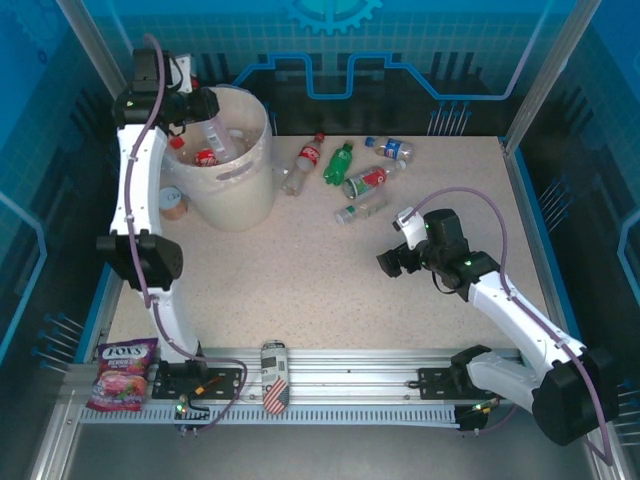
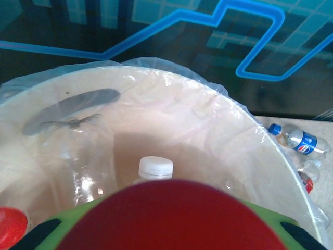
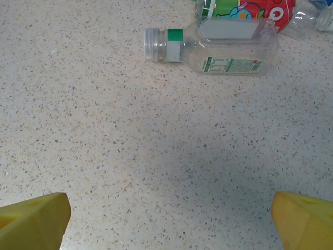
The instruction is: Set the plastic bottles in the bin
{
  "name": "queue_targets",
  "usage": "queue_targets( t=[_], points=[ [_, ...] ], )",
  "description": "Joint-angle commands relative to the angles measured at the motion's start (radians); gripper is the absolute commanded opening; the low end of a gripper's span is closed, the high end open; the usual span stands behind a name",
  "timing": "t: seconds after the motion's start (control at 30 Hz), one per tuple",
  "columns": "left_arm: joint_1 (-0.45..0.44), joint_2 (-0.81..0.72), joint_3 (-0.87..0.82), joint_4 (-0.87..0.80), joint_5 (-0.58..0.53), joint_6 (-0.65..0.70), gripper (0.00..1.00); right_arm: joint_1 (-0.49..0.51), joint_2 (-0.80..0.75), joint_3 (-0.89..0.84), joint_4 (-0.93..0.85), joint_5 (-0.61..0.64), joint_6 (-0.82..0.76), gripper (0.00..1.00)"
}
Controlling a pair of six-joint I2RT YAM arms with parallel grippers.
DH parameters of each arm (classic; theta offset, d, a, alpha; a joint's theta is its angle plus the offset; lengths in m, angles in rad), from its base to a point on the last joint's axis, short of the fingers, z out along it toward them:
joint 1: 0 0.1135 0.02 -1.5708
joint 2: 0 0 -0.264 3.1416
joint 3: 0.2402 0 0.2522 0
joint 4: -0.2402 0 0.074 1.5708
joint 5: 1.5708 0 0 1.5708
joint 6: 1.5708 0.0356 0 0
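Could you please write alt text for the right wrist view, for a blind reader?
A clear bottle lies on its side on the speckled table, cap to the left, ahead of the open right gripper. A red-and-green labelled bottle lies just behind it.

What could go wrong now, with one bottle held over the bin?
1. The left gripper holds a tilted bottle above the bin; released off-centre, it might strike the rim and fall outside.
2. The green-banded bottle ahead of the open right gripper lies on its side; a nudge might roll it.
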Motion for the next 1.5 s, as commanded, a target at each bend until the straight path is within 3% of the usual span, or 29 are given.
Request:
queue_targets(
  t=[0.0,0.2,0.3,0.53,0.7,1.27,1.47],
  points=[
    [-0.024,0.076,0.103,-0.142,0.006,0.071,0.04,-0.011,-0.015,-0.013,-0.015,0.013,0.001,1.00],
    [-0.033,0.148,0.106,-0.153,0.027,0.056,0.05,-0.012,-0.004,0.000,-0.012,0.010,0.003,1.00],
    [-0.041,0.169,0.090,-0.148,0.036,0.051,0.14,-0.012,0.007,0.006,-0.008,0.004,0.006,1.00],
    [-0.041,0.165,0.040,-0.102,0.030,0.036,0.67,-0.012,0.022,0.014,-0.013,-0.002,0.013,1.00],
    [-0.041,0.121,0.033,-0.063,0.008,0.038,0.86,-0.012,0.025,0.014,-0.009,-0.002,0.017,1.00],
    [-0.042,-0.036,-0.067,-0.021,-0.026,0.056,0.93,-0.019,0.025,0.033,0.006,0.038,0.081,1.00],
    [-0.060,-0.174,-0.205,0.046,-0.052,0.071,0.93,-0.048,0.052,0.075,0.004,0.040,0.166,1.00]
  ],
)
